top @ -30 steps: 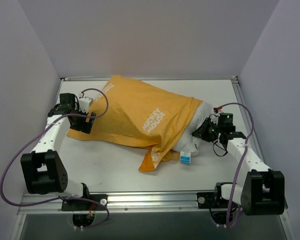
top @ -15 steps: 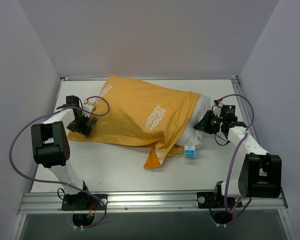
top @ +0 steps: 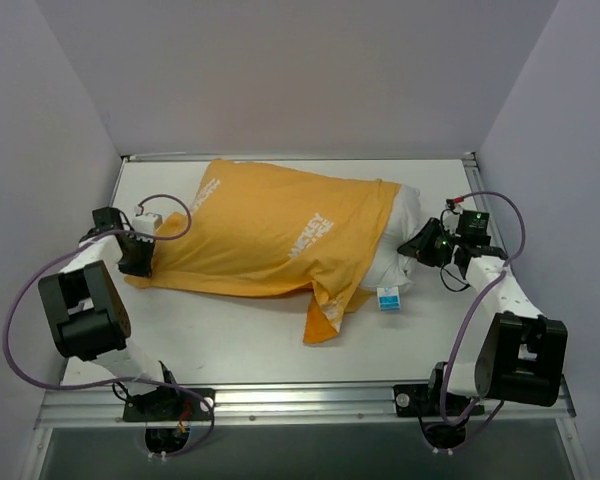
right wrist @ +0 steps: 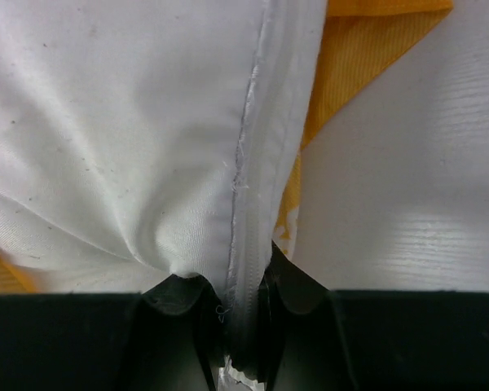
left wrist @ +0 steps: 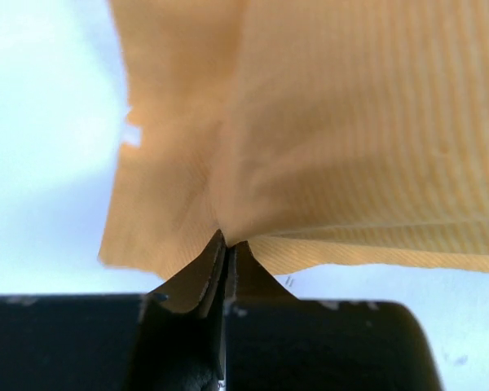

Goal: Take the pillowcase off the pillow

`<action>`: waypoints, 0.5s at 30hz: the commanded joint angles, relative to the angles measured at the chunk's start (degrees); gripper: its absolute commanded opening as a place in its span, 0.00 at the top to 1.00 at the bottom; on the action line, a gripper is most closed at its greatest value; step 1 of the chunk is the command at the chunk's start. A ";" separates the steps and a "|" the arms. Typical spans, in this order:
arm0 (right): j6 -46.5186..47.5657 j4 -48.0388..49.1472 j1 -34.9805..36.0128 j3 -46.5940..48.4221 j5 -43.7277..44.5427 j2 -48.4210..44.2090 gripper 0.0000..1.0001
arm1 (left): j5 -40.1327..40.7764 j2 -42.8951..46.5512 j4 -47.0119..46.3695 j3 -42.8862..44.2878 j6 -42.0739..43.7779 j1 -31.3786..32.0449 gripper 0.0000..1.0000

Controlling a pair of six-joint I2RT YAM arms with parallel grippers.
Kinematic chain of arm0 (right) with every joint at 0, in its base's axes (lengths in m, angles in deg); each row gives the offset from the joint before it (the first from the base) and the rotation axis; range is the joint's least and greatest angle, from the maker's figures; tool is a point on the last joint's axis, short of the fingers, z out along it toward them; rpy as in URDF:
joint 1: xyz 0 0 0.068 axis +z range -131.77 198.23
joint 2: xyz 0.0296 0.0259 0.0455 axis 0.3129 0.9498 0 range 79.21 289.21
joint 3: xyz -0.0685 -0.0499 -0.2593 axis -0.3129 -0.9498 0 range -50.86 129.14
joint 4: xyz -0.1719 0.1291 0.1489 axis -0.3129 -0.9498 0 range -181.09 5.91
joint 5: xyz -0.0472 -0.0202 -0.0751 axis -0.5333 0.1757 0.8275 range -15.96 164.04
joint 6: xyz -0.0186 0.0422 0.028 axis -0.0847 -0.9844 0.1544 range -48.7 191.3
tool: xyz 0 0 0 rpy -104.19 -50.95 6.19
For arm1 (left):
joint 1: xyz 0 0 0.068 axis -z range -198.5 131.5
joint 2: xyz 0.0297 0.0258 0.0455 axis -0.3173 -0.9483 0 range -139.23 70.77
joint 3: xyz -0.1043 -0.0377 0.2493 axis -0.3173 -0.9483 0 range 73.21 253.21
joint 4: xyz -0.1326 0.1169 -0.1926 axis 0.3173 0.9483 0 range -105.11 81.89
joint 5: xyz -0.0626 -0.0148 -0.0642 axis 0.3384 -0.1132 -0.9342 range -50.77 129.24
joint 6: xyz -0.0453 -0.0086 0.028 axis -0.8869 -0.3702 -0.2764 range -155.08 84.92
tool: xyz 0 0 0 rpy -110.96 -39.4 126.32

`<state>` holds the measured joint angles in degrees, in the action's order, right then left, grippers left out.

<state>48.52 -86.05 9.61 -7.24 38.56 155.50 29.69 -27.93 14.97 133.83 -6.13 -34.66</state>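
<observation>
The left gripper [left wrist: 226,244] pinches the left edge of the orange pillowcase [top: 260,235], mid-table. The right gripper [right wrist: 238,281] clamps the white pillow [top: 398,245] protruding at right. The white lettering [top: 310,237] is large.

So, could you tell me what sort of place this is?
Likely a lab robot cell: white table boxed by plain walls, two arms bolted at its edge, pillow in an orange pillowcase.

Orange pillowcase [top: 260,235], white pillow [top: 392,262], tag [top: 388,299] seemingly blue
</observation>
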 commanded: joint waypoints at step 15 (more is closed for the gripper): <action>-11.31 7.31 -21.33 0.08 -6.16 -14.84 1.00 | -0.92 21.27 6.56 9.69 7.35 -27.33 0.98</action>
<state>41.11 -89.48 -3.24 -6.59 27.28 144.37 19.20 -6.07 27.32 138.86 -3.33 -56.30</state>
